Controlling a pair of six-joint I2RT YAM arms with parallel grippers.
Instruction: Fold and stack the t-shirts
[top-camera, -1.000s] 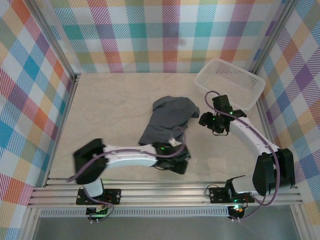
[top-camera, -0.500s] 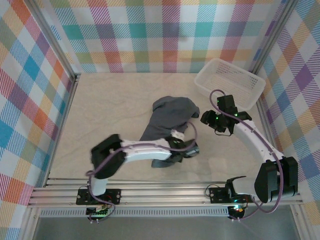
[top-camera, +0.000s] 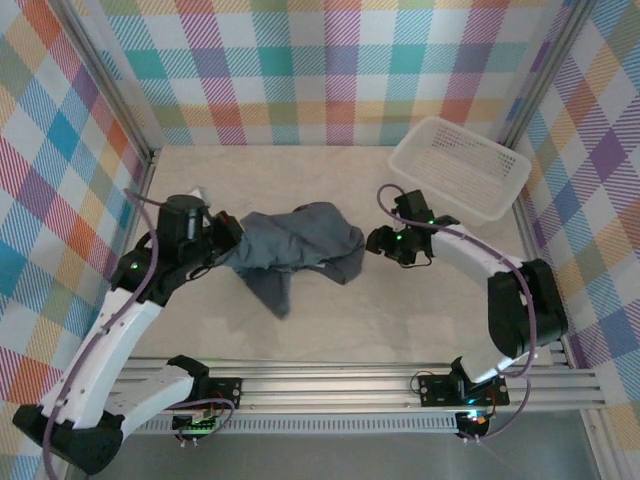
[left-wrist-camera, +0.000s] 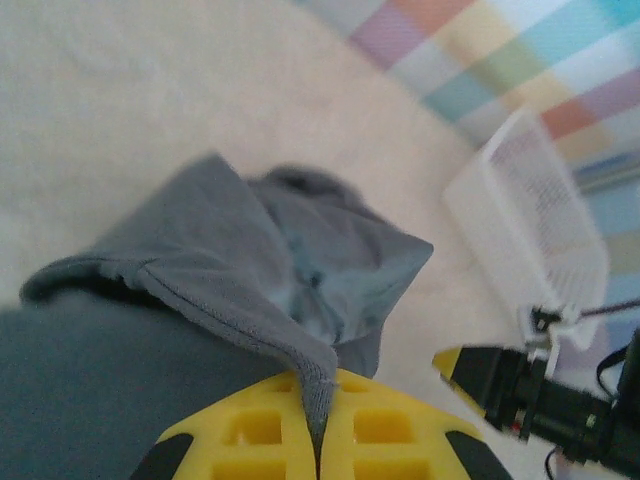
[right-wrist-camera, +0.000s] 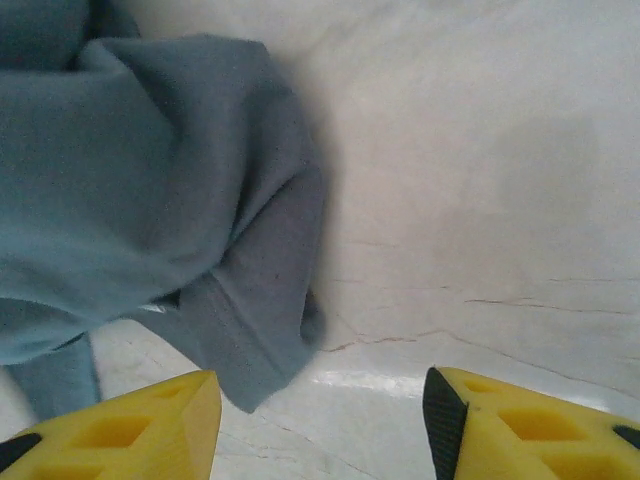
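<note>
1. Pinching a hem of the t-shirt (top-camera: 300, 245), the left gripper (left-wrist-camera: 318, 412) is clamped shut on it, a thin fold of grey fabric running right into the seam between its yellow fingers.
2. The shirt lies bunched mid-table, strung between the two grippers, one tail trailing toward the near edge.
3. Over to the right gripper (right-wrist-camera: 320, 405): jaws wide apart, nothing in them, hovering just beside the shirt's right-hand corner.
4. Danger one: the left hold is only a sliver of edge, so a sharp tug could pop it free.
5. Danger two: that corner is layered, so the right gripper could bite several folds at once, and I'd expect the spread to come out twisted.
6. Watch the white basket (top-camera: 460, 165), sitting near the right arm on its far side, where a wide swing could clip it.
7. Room-wise, the table (top-camera: 250, 180) is bare beyond and in front of the shirt, but the checked wall (top-camera: 60, 150) stands close to the left arm.
</note>
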